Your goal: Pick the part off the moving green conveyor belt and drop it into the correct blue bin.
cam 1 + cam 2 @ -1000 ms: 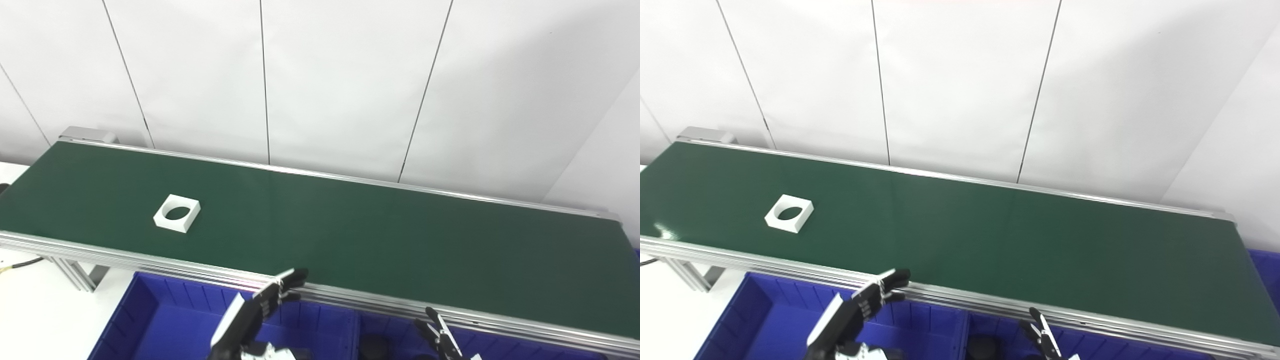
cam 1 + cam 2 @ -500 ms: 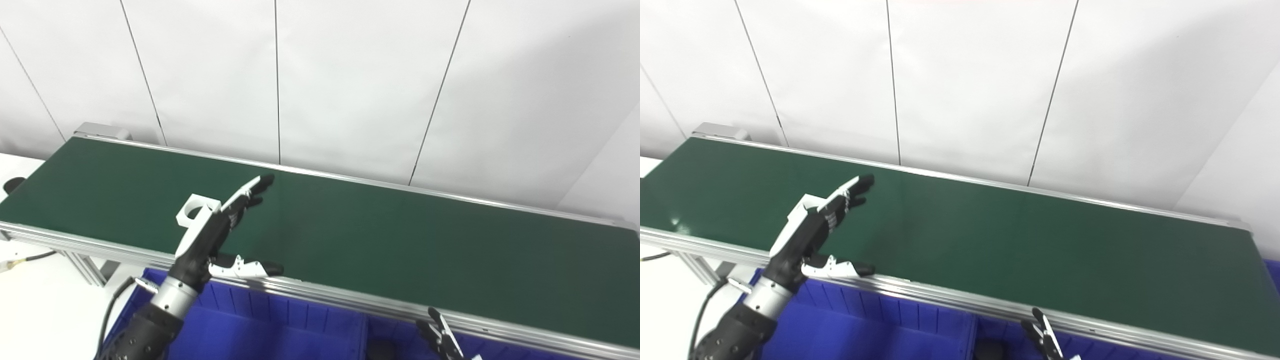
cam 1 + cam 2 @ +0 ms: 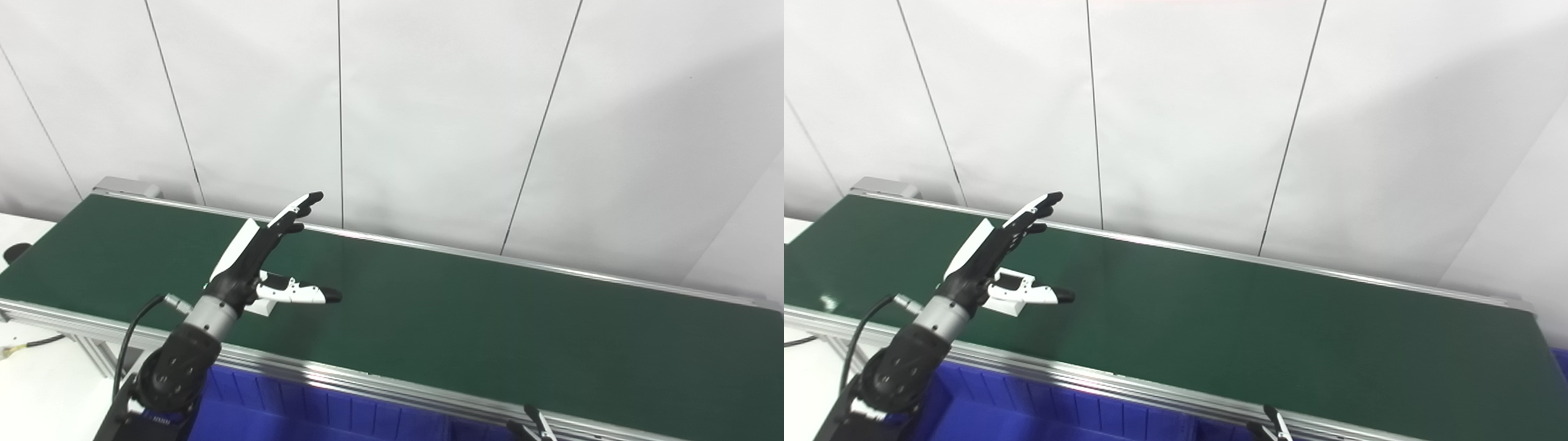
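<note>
The white square part with a round hole point(image 3: 1013, 306) lies on the green conveyor belt point(image 3: 490, 324) near its left end. My left hand point(image 3: 251, 263) hovers right over it, open, fingers stretched toward the wall and thumb spread to the right. The hand hides most of the part; only a white corner shows under the thumb point(image 3: 263, 308). The hand holds nothing. Of my right hand point(image 3: 534, 424) only straight, spread fingertips show at the bottom edge, below the belt's near rail; it also shows in the right eye view point(image 3: 1274, 425).
Blue bins point(image 3: 306, 410) stand below the belt's near aluminium rail point(image 3: 380, 383). A white panelled wall point(image 3: 429, 122) runs close behind the belt. A cable point(image 3: 131, 331) hangs from the left wrist. A white table surface point(image 3: 43, 392) lies at the lower left.
My left hand rose from the bin's edge and reached over the belt, now covering the part. The part rode rightward. The camera tilted up, so bins and right hand sank lower in view.
</note>
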Robot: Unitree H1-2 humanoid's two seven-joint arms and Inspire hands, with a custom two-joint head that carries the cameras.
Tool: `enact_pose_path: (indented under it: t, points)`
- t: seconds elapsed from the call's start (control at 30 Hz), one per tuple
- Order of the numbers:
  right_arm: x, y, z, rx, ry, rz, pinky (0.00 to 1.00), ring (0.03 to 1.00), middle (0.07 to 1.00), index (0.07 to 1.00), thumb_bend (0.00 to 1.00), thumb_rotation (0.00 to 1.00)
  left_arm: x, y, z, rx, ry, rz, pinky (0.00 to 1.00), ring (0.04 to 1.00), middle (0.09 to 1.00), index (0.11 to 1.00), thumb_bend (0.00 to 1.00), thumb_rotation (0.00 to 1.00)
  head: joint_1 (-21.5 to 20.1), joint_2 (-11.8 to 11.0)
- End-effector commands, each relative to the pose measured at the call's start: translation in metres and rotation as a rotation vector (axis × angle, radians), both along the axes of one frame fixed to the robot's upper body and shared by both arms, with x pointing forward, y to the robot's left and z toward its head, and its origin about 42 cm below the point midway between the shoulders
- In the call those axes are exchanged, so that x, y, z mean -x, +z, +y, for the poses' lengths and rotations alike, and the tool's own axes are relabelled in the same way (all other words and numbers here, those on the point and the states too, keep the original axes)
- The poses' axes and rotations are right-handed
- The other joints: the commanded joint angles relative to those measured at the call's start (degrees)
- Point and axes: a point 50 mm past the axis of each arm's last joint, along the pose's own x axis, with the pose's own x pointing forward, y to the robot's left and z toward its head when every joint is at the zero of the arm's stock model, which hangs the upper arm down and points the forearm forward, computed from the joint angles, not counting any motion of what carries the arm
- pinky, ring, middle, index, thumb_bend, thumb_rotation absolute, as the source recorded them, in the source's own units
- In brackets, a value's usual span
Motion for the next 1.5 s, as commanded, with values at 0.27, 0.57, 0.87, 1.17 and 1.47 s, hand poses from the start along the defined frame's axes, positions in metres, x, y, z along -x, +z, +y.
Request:
enact_pose_path:
  t: [0.27,0.57,0.87,1.17,1.47]
  points:
    - [-0.004,0.017,0.0,-0.049,0.032,-0.104,0.96,0.908,0.882,1.0,0.88,0.34,-0.056,0.026,0.02,-0.199,0.069,0.017,0.83,0.925,0.956,0.92,0.84,0.28,0.94,1.98]
    - [-0.003,0.018,-0.005,-0.071,0.041,-0.119,0.93,0.894,0.879,1.0,0.88,0.35,-0.082,0.004,0.028,-0.346,0.091,0.105,0.78,0.899,0.956,0.916,0.86,0.23,2.48,3.22]
    - [0.0,0.021,-0.01,-0.084,0.048,-0.127,0.95,0.911,0.886,1.0,0.88,0.36,-0.092,-0.006,0.029,-0.431,0.08,0.146,0.87,0.935,0.957,0.912,0.91,0.25,3.4,3.77]
    - [-0.001,0.024,-0.014,-0.103,0.05,-0.142,0.95,0.906,0.884,1.0,0.85,0.34,-0.101,-0.007,0.019,-0.526,0.029,0.192,0.92,0.981,0.984,0.927,0.92,0.23,4.65,5.01]
    - [0.0,0.026,-0.017,-0.122,0.048,-0.134,0.97,0.922,0.89,1.0,0.84,0.35,-0.107,-0.019,0.011,-0.629,-0.005,0.239,0.92,0.958,0.958,0.91,0.93,0.15,4.92,5.26]
